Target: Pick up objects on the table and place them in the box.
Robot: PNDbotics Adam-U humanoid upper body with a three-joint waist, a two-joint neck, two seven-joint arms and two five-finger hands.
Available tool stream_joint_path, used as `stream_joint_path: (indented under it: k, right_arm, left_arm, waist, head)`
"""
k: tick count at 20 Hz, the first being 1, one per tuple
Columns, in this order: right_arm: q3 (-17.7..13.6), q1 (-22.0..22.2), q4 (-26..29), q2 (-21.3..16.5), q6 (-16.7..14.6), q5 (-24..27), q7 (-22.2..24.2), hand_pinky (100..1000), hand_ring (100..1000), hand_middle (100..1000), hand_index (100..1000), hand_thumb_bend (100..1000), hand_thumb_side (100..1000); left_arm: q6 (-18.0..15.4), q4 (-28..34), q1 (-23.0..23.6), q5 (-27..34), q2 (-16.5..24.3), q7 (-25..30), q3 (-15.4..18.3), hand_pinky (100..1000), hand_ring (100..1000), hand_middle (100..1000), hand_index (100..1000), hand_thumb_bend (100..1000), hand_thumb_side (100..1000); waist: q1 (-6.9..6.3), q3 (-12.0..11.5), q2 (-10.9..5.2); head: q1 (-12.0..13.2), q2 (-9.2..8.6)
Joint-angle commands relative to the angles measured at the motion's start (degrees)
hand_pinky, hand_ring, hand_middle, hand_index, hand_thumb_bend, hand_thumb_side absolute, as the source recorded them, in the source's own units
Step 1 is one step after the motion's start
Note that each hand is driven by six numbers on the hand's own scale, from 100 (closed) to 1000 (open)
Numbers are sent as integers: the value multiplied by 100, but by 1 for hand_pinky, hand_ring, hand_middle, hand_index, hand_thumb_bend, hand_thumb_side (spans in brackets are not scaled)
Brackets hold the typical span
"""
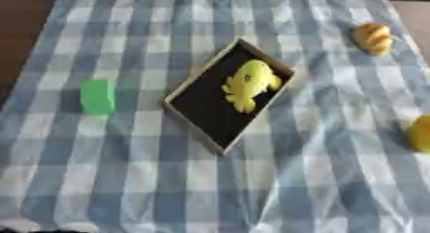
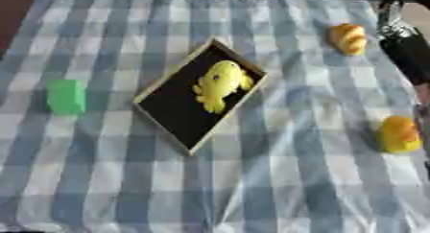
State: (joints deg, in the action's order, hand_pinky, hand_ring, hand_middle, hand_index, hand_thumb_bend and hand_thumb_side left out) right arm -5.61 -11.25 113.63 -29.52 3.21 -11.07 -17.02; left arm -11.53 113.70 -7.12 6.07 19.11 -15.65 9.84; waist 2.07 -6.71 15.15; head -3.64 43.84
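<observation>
A blue-checked cloth (image 1: 126, 179) covers the table. Nearest, at about 4 o'clock from the box (image 1: 201, 113), sits a yellow-orange toy (image 2: 397, 134). At 9 o'clock lies a green block (image 1: 97, 97). The box holds a yellow toy (image 1: 249, 83). Far off at 2 o'clock rests an orange pastry-like piece (image 2: 348, 38). Just right of it the right arm (image 2: 405, 45) enters; whether its hand is apart or closed cannot be told.

Blue-white checked cloth (image 1: 126, 179), black-lined box (image 1: 210, 110), yellow toy (image 1: 250, 81), green block (image 1: 97, 97), orange-tan bread (image 2: 349, 38)
</observation>
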Motion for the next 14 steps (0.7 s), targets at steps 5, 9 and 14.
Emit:
stream_joint_path:
  k: [5, 9, 14]
  right_arm:
    - [-50, -15, 97, -157, 3, -24, -6, 874, 896, 669, 797, 100, 536]
    - [-48, -16, 97, -239, 53, -38, -4, 875, 899, 672, 799, 100, 535]
    - [-59, -137, 97, -608, 305, -117, 82, 880, 912, 699, 814, 100, 526]
  left_arm:
    - [-17, 89, -11, -10, 75, -6, 37, 686, 794, 680, 812, 100, 663]
    - [-13, 89, -10, -6, 77, -1, 31, 686, 794, 680, 812, 100, 664]
    - [-5, 89, -13, 0, 92, 9, 22, 686, 794, 680, 812, 100, 664]
  waist:
    - [5, 16, -180]
    - [3, 18, -185]
    - [3, 8, -183]
  head:
    - [15, -3]
    - [9, -11]
    - [10, -5]
